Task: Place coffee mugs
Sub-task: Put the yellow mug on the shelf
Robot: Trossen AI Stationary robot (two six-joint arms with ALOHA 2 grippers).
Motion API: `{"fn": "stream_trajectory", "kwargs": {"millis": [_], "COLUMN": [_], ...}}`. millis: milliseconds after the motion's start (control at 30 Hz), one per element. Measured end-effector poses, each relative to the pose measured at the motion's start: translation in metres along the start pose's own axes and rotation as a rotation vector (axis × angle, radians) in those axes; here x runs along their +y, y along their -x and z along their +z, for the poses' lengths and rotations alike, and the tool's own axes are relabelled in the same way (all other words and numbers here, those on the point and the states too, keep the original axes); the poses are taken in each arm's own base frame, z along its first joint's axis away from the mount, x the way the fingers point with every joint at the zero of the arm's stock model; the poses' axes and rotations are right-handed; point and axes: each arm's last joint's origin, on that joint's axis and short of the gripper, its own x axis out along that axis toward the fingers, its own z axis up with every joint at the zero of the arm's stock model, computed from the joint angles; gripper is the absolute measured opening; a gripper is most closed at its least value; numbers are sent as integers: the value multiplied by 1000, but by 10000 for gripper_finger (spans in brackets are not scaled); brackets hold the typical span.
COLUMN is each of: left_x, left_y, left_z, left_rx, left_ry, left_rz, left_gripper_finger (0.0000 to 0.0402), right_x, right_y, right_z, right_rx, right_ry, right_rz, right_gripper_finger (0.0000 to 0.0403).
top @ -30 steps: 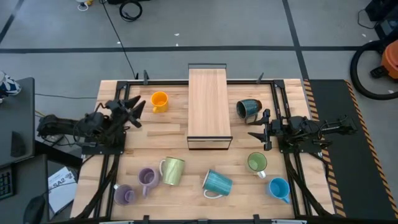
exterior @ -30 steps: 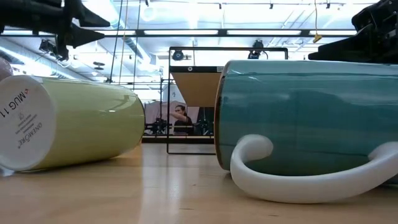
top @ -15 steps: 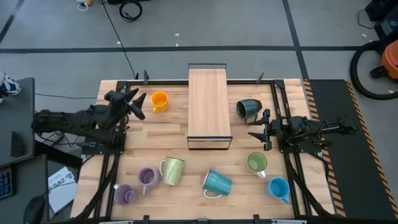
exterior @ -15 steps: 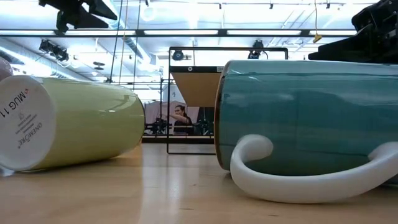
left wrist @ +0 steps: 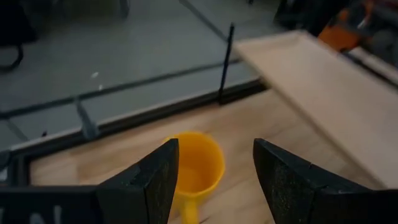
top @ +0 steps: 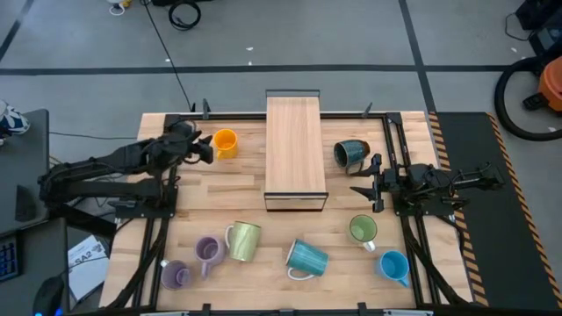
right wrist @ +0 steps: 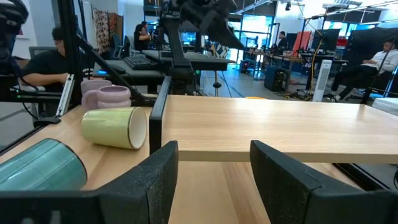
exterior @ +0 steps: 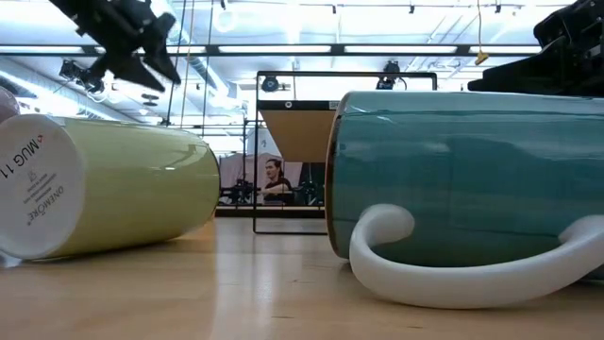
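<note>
Eight mugs are spread over the wooden table (top: 413, 118), around a raised wooden shelf (top: 296, 145) on a thin black frame that stands at the middle of the far side.

The orange mug (top: 225, 142) is seen upright left of the shelf, its mouth open to the overhead camera and its handle toward the near edge. The dark teal mug (top: 350, 154) lies on its side just right of the shelf, its dark inside showing.

Along the near edge, two lilac mugs (top: 208, 251) (top: 175, 275) are set close together at the left. Beside them the pale yellow-green mug (top: 243, 240) lies on its side, with a white base and printed lettering visible in the low view. The larger ribbed teal mug (top: 307, 258) also lies on its side near the middle, its white handle turned toward the near edge. Further right, the green mug (top: 363, 230) stands upright with a pale interior, and the bright blue mug (top: 393, 265) is placed near it, toward the near right corner.

The left gripper (top: 201, 149) is held just beside the orange mug, fingers partly open and nothing between them. The right gripper (top: 370, 183) is parked at the right side, between the dark teal and green mugs, likewise partly open and holding nothing.
</note>
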Motion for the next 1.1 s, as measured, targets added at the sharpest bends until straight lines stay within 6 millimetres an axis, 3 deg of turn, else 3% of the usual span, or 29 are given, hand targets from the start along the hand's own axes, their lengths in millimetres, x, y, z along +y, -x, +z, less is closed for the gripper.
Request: {"fn": "stream_trajectory", "kwargs": {"millis": [467,1100], "left_x": [2,-4], "left_y": [-47,-96], "left_z": [-8,-41], "left_rx": [201,527], "left_ry": [-9,-86], "left_rz": [104,145], "left_gripper_finger": [212,212], "right_x": [0,0], "right_y": [0,0], "right_z": [0,0], "right_rx": [0,0], "right_ry": [0,0], "right_rz": [0,0], "right_gripper_finger": [205,205]}}
